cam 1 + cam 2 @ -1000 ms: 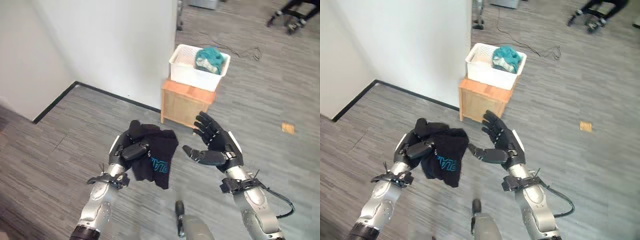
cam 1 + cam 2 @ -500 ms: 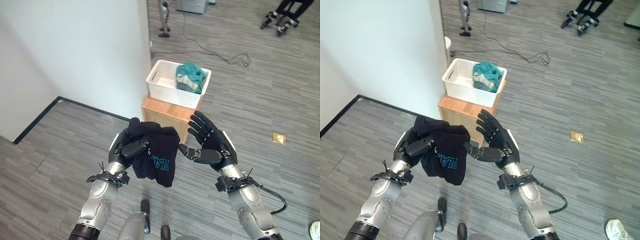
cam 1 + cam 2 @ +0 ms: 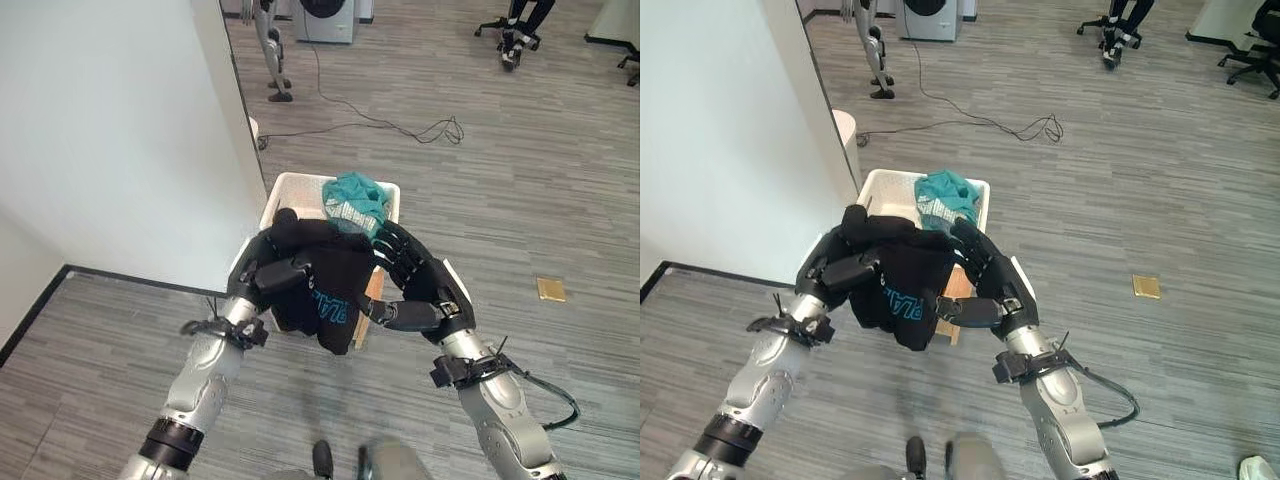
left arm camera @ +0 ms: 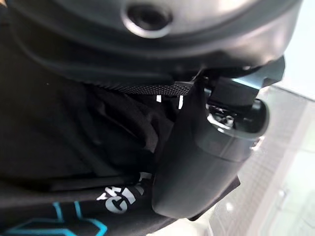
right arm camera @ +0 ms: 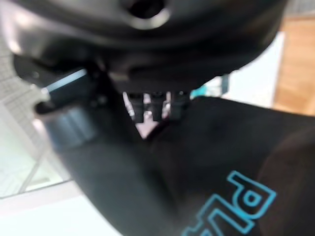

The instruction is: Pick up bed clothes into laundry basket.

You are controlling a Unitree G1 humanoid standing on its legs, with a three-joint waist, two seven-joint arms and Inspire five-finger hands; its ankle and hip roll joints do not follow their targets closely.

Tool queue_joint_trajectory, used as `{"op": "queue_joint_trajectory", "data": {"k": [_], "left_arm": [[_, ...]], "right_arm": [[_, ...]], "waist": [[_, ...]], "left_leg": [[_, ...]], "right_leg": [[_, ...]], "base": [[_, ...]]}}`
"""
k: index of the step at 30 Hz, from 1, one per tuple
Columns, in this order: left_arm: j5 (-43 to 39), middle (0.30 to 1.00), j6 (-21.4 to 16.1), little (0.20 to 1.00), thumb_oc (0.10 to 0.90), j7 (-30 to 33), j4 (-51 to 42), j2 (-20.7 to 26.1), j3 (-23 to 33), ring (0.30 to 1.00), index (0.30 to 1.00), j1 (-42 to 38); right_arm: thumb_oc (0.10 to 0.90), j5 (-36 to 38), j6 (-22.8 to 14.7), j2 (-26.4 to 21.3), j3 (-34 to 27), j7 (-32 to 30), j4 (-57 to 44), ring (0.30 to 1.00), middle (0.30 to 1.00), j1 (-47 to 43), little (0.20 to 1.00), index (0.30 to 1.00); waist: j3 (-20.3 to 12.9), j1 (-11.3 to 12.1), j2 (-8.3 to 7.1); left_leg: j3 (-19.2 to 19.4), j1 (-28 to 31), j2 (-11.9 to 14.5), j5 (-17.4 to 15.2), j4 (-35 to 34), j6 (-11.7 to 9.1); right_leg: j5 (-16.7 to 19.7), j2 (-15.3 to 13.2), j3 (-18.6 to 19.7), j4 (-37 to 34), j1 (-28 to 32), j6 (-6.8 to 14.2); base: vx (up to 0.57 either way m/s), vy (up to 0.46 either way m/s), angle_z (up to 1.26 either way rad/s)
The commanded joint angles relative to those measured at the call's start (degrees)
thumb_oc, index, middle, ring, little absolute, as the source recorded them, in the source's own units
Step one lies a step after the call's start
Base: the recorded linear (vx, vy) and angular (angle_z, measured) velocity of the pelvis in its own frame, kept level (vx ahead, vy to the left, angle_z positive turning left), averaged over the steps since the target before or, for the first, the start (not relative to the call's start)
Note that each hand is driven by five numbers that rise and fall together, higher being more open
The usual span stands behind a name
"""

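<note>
A black garment (image 3: pixel 335 272) with blue print hangs from my left hand (image 3: pixel 272 278), whose fingers are curled round its bunched top. My left wrist view shows the thumb (image 4: pixel 197 167) pressed on the black cloth (image 4: pixel 59 137). My right hand (image 3: pixel 425 292) is open with straight fingers, its palm facing the garment's right side (image 5: pixel 236 147). Just behind both hands stands the white laundry basket (image 3: pixel 300 180), with a teal cloth (image 3: pixel 352 203) lying in it. The basket rests on a low wooden stand (image 3: pixel 955 285), mostly hidden by the garment.
A white wall (image 3: pixel 120 130) runs close along the left, its corner right beside the basket. A black cable (image 3: pixel 400 125) lies on the grey floor beyond the basket. A small brown plate (image 3: pixel 551 289) is set in the floor to the right. Office chairs (image 3: pixel 515 40) stand far back.
The camera has moved forward, so basket and stand now lie right behind my hands. The left hand still holds the garment, now higher by the basket's near rim. The right hand has closed in on the cloth.
</note>
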Motion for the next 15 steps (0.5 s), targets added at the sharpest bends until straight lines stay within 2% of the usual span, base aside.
{"op": "queue_joint_trajectory", "data": {"k": [1, 4, 6, 8, 11, 15], "left_arm": [[2.8, 0.3, -5.6, 0.3, 0.4, -2.4, -6.4, 2.1, -0.6, 0.3, 0.3, -5.5], [3.5, 0.3, -6.2, 0.3, 0.4, -2.6, -6.2, 2.1, -0.5, 0.3, 0.3, -7.5], [3.8, 0.3, -6.5, 0.3, 0.4, -2.2, -5.7, 3.4, -0.9, 0.3, 0.3, -10.5], [4.0, 0.3, -6.7, 0.3, 0.4, -1.9, -5.2, 3.8, -0.8, 0.3, 0.3, -11.4], [4.9, 0.3, -7.7, 0.3, 0.4, 0.1, -1.1, 6.8, -1.5, 0.3, 0.3, -18.0], [2.8, 0.3, -8.4, 0.3, 0.4, 2.2, 5.1, 7.8, -2.6, 0.3, 0.3, -24.6]], "right_arm": [[0.8, -1.2, -4.6, 0.0, -2.5, 0.6, -0.6, 0.9, 0.9, -5.1, 0.9, 0.9], [0.8, 0.3, -4.4, 0.5, -2.6, 2.1, -2.1, 0.9, 0.9, -4.3, 0.9, 0.9], [0.8, 0.9, -4.4, -0.3, -3.2, 3.0, -2.3, 0.9, 0.9, -3.8, 0.9, 0.9], [0.8, 0.8, -4.4, -0.6, -3.2, 3.0, -2.2, 0.9, 0.9, -3.6, 0.9, 0.9], [0.8, 2.5, -3.8, -1.1, -2.8, 3.9, -1.4, 0.9, 0.9, -2.7, 0.9, 0.9], [0.8, 3.1, -3.4, -1.8, -2.1, 4.5, -1.3, 0.9, 0.9, -2.1, 0.9, 0.9]], "waist": [[-6.8, 0.9, -1.85], [-7.8, 1.3, -2.29], [-10.0, 1.4, -1.61], [-10.2, 1.2, -1.5], [-10.8, 0.4, -0.95], [-11.1, -0.7, -0.56]], "left_leg": [[1.3, -3.9, 6.1, -4.5, 5.5, -5.7], [2.1, -2.4, 5.8, -4.5, 3.1, -5.9], [1.3, -2.4, 5.9, -4.1, 2.1, -6.4], [1.1, -2.3, 6.0, -4.0, 1.8, -6.6], [1.3, -1.5, 6.5, -3.0, 0.2, -7.3], [1.6, -0.9, 6.7, -2.4, -1.2, -7.6]], "right_leg": [[9.0, -0.1, 3.0, -20.3, 15.4, 3.8], [9.7, -0.3, 1.9, -24.5, 17.5, 4.0], [9.7, 0.0, 0.9, -27.3, 19.9, 3.6], [9.7, 0.0, 0.5, -28.0, 20.6, 3.5], [9.9, 0.6, -0.1, -29.6, 22.0, 3.0], [10.1, 1.1, 0.0, -30.4, 22.5, 3.2]], "base": [[0.16, -0.077, 0.76], [0.11, -0.073, 0.86], [0.16, -0.09, 0.48], [0.06, -0.045, 0.11], [0.07, -0.04, 0.15], [0.08, -0.008, -0.27]]}}
